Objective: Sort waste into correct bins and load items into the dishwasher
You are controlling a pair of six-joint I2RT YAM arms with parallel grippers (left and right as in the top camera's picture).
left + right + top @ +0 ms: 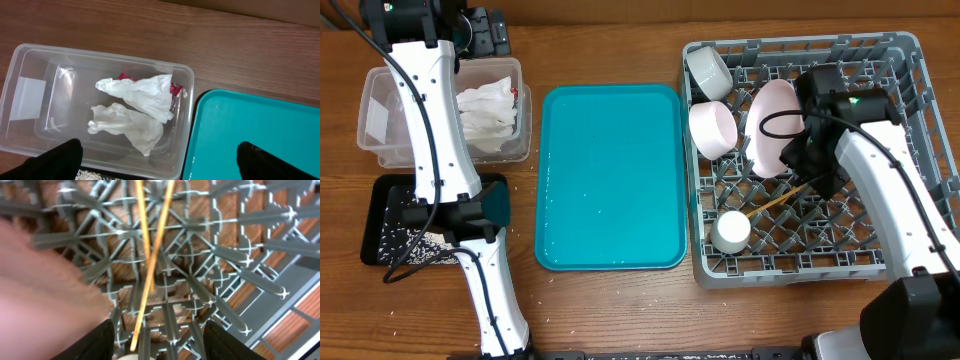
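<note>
Teal tray (610, 180) sits on wood table (620, 310) between tub (370, 95) of napkins (142, 97) and grey rack (920, 80); left gripper (157, 150) spread above tub, right gripper (160, 335) spread over chopsticks (145, 240).

The left arm (432, 120) and right arm (890, 195) have white shells, black joints (825, 88), black cables (761, 124); two green lights (854, 99).

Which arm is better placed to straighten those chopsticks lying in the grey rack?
Right. The right gripper hangs open directly over the chopsticks inside the rack; the left gripper is above the clear tub of napkins.
</note>
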